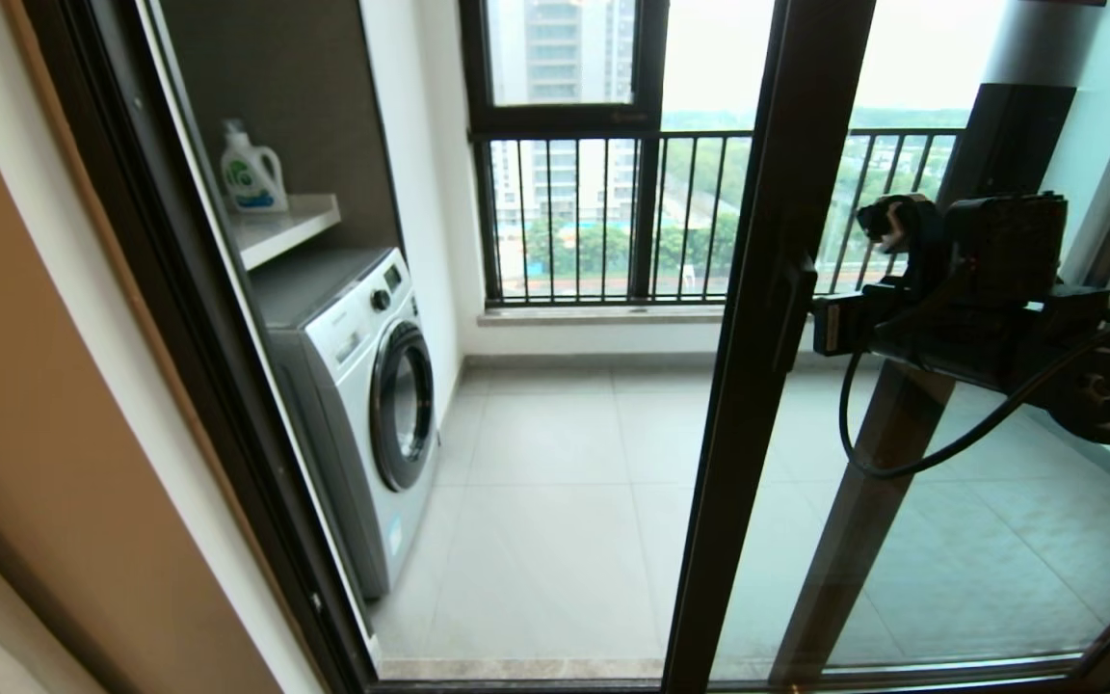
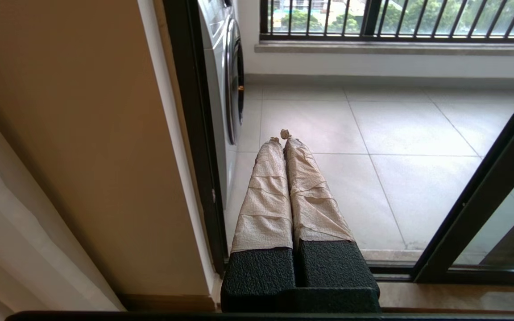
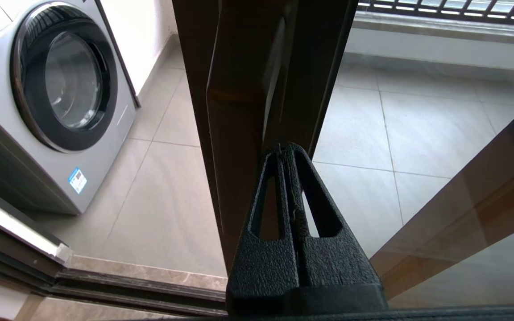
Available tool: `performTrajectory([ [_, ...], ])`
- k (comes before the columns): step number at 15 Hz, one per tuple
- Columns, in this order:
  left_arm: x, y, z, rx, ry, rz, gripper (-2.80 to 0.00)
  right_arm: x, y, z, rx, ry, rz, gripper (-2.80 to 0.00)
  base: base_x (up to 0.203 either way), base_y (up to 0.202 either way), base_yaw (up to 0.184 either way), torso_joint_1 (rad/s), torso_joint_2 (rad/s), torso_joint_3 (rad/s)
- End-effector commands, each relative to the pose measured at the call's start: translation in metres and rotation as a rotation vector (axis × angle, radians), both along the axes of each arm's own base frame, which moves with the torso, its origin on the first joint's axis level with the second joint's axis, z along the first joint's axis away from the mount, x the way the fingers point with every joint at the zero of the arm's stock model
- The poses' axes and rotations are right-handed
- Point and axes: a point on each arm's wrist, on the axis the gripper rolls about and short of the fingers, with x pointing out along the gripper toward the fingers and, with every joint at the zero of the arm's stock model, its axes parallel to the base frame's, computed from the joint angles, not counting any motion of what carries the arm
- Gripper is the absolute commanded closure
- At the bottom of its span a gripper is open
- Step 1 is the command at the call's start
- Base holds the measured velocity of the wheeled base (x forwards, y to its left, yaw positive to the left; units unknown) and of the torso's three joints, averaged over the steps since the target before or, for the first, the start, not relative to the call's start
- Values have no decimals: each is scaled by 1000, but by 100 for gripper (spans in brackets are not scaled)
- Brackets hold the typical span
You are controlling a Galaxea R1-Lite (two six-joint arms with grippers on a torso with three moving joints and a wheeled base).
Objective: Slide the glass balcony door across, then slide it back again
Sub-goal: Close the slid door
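Wall [image 1: 64, 453], tan, sits at far L of head view; in L wrist view it runs alongside the L gripper [image 2: 282, 136], on its outer side.

L gripper: parked low by the door threshold, off the door. Fingers [image 2: 266, 196] wrapped in beige tape, pressed together along their length, nothing between them. Tips point out over the balcony floor [image 2: 400, 147].

Washing machine [image 1: 362, 395]: front-loader, white, round dark door. Stands on balcony just beyond the fixed dark door frame [image 1: 198, 366], ahead and outboard of the L gripper tips. Detergent bottle [image 1: 252, 172], white w/ green label, upright on shelf [image 1: 285, 226] above the machine.

Outer window [image 1: 613, 173]: black frame w/ vertical railing bars, at far side of balcony, well beyond both grippers.

Glass balcony door [image 1: 950, 540]: partly slid, opening left between machine side and its dark upright edge. Glass panel extends from that edge toward robot's R. Short black bar handle [image 1: 791, 313] is on the upright.

R gripper [image 3: 287, 149]: raised at handle height. Black fingers [image 3: 324, 209] closed against each other, no object clamped. Tips right against the door's upright edge at the handle; actual contact cannot be confirmed. In head view the gripper's tip end shows just beside the handle on the glass side.
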Motion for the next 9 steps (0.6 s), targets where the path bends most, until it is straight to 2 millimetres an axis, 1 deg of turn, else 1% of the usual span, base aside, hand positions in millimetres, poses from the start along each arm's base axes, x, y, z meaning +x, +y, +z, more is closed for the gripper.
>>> performTrajectory([
  [1,0,0,0,0,0,0,0,0,8,-3,-5,4,11,0,0,0,0,0,0,0],
  [5,0,0,0,0,1,0,0,-2,22,-2,-6,2,49,0,0,0,0,0,0,0],
  [9,0,0,0,0,1,0,0,-3,33,-3,-6,4,77,0,0,0,0,0,0,0],
])
